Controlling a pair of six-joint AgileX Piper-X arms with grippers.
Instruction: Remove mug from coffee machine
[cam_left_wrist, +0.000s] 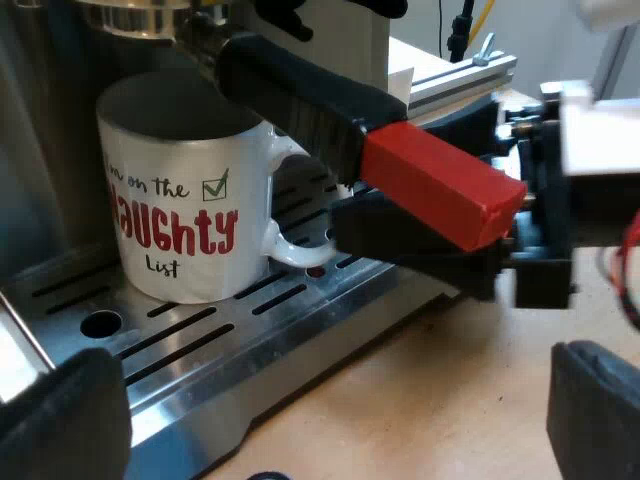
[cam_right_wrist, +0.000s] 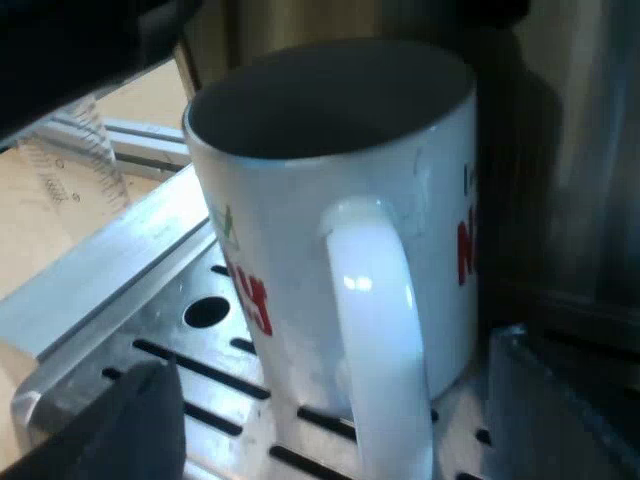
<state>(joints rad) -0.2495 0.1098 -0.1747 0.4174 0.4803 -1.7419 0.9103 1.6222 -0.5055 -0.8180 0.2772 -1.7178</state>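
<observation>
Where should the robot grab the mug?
Grab the mug by its handle, coming sideways over the open edge of the tray. The loop sticks out there, and the red-ended holder handle hangs above, blocking a top grab. The right end effector faces it, open.

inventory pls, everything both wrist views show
mug: 1, white with red lettering, on the drip tray, under the holder
holder: 1, dark handle with red end, locked into the machine's front
machine: 1, steel, rising behind the mug
drip tray: 1, steel, slotted, at the machine's base
measuring glass: 1, clear, on the table beside the tray
table: 1, light wood, under the machine
left gripper: 1, black, open, at the tray's edge
right gripper: 1, black, open, fingers either side of the mug's handle
</observation>
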